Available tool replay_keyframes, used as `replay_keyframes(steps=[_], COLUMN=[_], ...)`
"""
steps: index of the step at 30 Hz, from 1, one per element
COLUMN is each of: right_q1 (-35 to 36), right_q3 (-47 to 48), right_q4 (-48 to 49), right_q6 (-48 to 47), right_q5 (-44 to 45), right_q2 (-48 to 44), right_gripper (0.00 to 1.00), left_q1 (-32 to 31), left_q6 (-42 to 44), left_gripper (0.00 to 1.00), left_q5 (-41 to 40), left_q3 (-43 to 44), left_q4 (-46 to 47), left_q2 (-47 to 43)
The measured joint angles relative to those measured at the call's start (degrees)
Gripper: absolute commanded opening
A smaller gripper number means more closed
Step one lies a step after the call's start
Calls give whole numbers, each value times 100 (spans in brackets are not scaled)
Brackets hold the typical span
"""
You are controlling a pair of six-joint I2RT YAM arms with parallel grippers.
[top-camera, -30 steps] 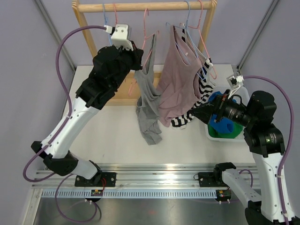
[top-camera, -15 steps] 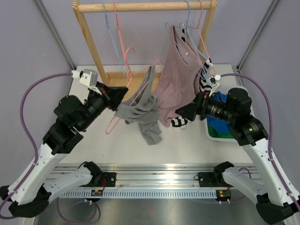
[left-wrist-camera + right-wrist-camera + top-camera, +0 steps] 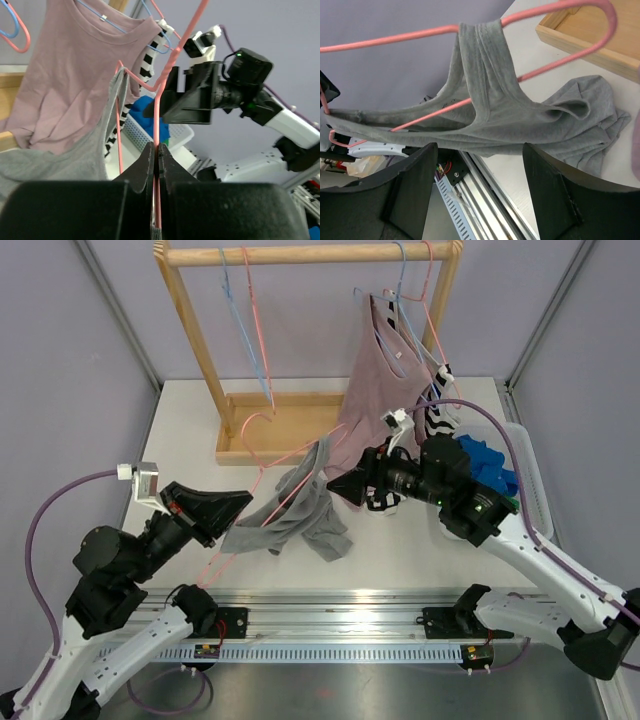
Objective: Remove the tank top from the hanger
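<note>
White table (image 3: pixel 400 540), purple walls. Left: left gripper (image 3: pixel 156 150) clenched on pink hanger (image 3: pixel 157 120); grey tank top (image 3: pixel 290 512) draped over it, hem on table. Right: right gripper (image 3: pixel 338 483) spread, empty, near strap. Step: approach. Next: pinch fabric, draw it off.

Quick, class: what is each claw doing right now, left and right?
Left claw: shut on the pink hanger.
Right claw: open, holding nothing, facing the grey tank top.
</note>
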Motion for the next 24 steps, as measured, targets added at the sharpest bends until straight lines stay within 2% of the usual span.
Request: replay_keyframes(steps=[6, 9, 11, 15, 17, 18, 20, 21, 24], right_q1=[872, 1095, 1165, 1196, 1200, 1202, 1207, 1207, 1209], right_q3=[306, 417, 459, 470, 470, 470, 470, 470, 470], right_q4=[254, 396, 507, 651, 726, 754, 791, 804, 809], right_q6=[-476, -669, -769, -916, -979, -1016, -1088, -1123, -1226], right_q5=[852, 1204, 1471, 1985, 2205, 2302, 2459, 2518, 2734], right_q2=[684, 909, 1010, 1099, 1106, 1106, 1113, 1121, 1163], right_gripper=[64, 54, 41, 32, 23, 15, 12, 0, 0], left_q1=[0, 0, 0, 0, 0, 0, 0, 0, 0], left_q6=[-369, -470, -542, -590, -590, -590, -588, -588, -588], left_gripper=[0, 0, 0, 0, 0, 0, 0, 0, 0], left_q5=[118, 166, 210, 229, 225, 225, 221, 221, 221], left_q3=[-234, -295, -337, -350, -350, -350, -348, -348, -348], left_q4=[-223, -337, -398, -570, -640, -675, -754, -793, -881], left_q2=[-437, -490, -546, -638, -695, -719, -767, -778, -780])
